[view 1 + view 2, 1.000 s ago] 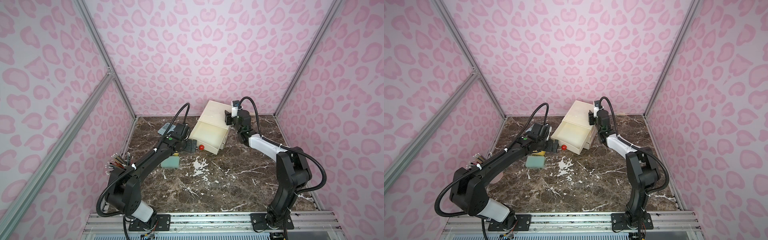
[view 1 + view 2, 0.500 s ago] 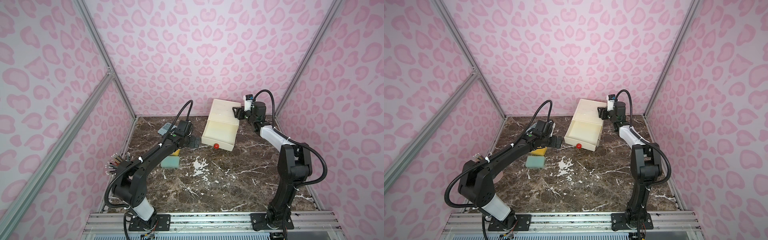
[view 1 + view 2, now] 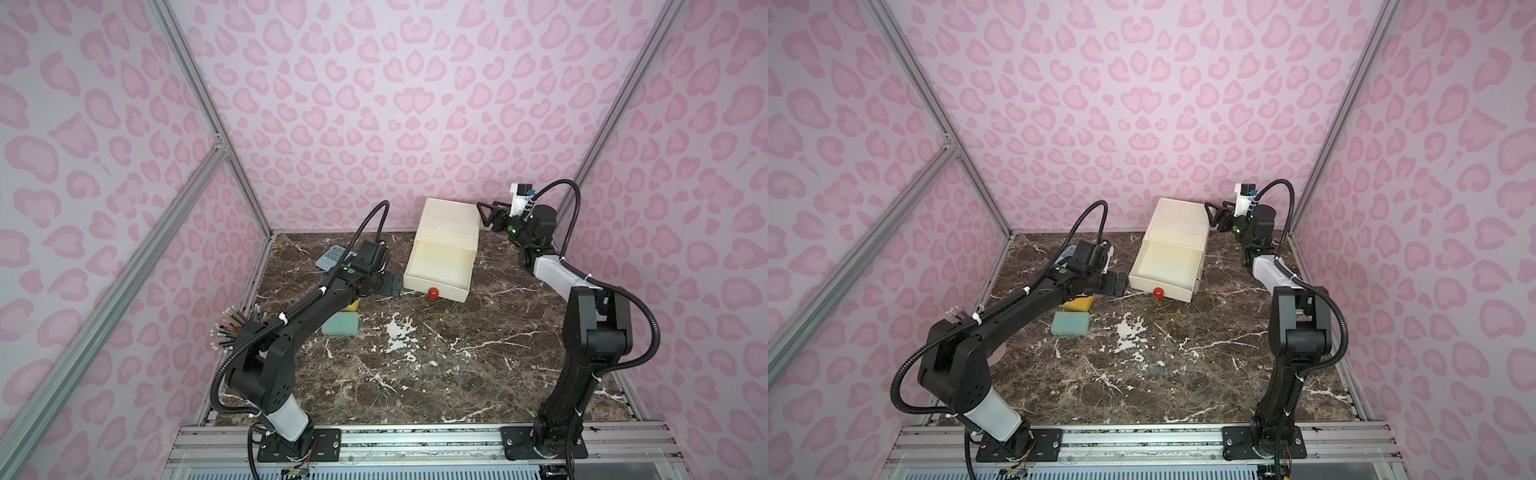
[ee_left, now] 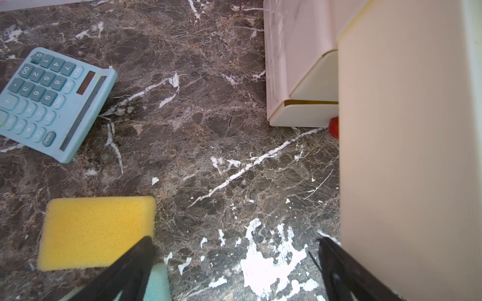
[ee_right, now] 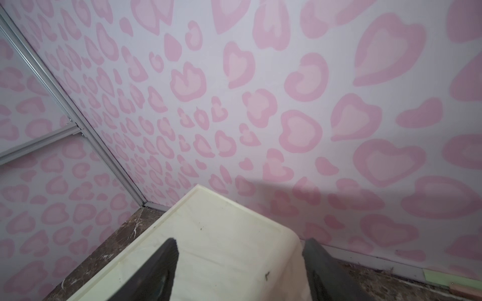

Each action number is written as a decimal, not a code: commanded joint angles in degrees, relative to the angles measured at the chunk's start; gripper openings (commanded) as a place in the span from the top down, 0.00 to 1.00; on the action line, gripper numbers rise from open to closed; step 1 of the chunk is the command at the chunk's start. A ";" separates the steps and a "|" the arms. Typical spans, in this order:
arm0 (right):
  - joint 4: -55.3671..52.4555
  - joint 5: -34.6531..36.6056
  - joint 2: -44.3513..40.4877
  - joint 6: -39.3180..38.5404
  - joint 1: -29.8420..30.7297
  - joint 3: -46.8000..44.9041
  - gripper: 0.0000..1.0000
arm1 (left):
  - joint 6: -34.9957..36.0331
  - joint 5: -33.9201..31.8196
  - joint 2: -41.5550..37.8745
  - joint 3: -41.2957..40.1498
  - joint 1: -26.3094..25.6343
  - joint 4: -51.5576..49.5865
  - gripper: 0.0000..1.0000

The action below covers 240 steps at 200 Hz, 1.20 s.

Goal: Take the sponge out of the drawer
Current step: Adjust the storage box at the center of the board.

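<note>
Both top views sit high above the aluminium front rail, pitched down, whole dark brown marble tabletop in frame, near-identical. Left wrist cam: close, looking steeply down at tabletop, yellow foam sponge, pale blue calculator, cream plastic drawer unit partly in frame. Right wrist cam: close over the unit's top, facing the pink leopard-print wall. Drawer unit shows in all four.

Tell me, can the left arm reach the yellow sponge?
Probably yes. The yellow sponge lies bare on the table, close beside the left tool, which is open, and nothing covers it or stands between them.
</note>
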 commanded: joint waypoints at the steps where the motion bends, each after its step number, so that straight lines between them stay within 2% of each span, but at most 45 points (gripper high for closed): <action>1: 10.81 -5.57 5.00 10.89 -1.84 2.43 0.23 | 0.43 -0.09 -0.69 -0.32 -0.15 1.49 0.00; 47: 26.52 -12.57 15.56 25.50 -4.30 9.30 0.24 | 0.64 -0.58 -1.38 -0.54 -0.17 0.99 0.00; 87: 28.72 -18.64 26.41 32.07 -4.30 21.63 0.25 | 0.70 -0.60 -1.42 -0.80 -0.43 0.79 0.00; 104: 32.37 -21.05 31.70 37.99 -4.30 27.69 0.28 | 0.57 -0.75 -1.45 -0.97 -0.52 0.71 0.00; 134: 36.38 -23.29 36.10 43.33 -3.97 31.96 0.32 | 0.43 -0.32 -1.44 -1.02 -0.69 0.70 0.00; 156: 33.40 -27.20 35.23 40.44 -2.95 31.64 0.33 | 0.32 -0.40 -1.32 -1.15 -0.87 0.87 0.00; 188: 23.38 -31.74 30.45 29.44 -0.62 26.02 0.35 | 0.04 0.08 -0.55 -1.13 -1.05 1.74 0.00; 240: 9.29 -29.98 19.57 11.78 1.70 12.86 0.35 | 1.07 1.33 2.45 0.05 -1.05 4.43 0.00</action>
